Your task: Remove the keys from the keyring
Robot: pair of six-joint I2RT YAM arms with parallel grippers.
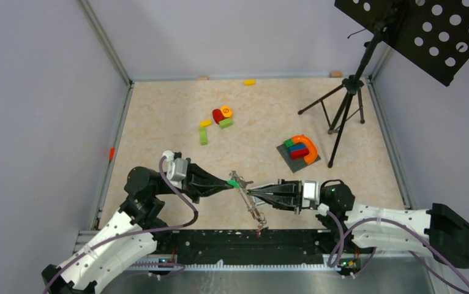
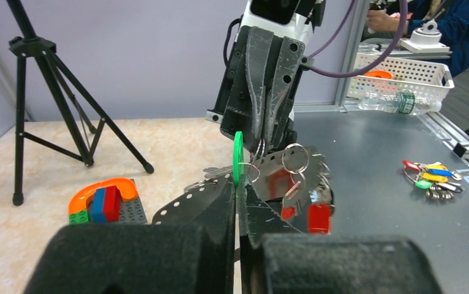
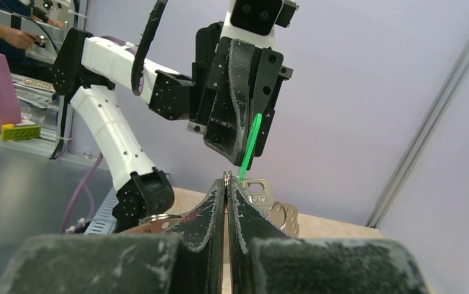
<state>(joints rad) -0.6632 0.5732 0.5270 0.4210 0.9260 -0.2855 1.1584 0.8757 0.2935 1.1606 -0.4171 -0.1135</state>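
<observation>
Keys (image 2: 284,174): silvery bunch, held in the air at front centre, strung on a slant down toward the near edge. Green tag (image 2: 238,158) uppermost, upright, seen edge-on. Red tag (image 2: 319,217) hangs lowest. Keyring (image 1: 252,209): thin grey loop through the bunch, mostly hidden.

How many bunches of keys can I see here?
2. The first bunch is pinched between both arms' shut jaws; the second bunch lies on the grey metal bench off to the side. More could be hidden.
</observation>
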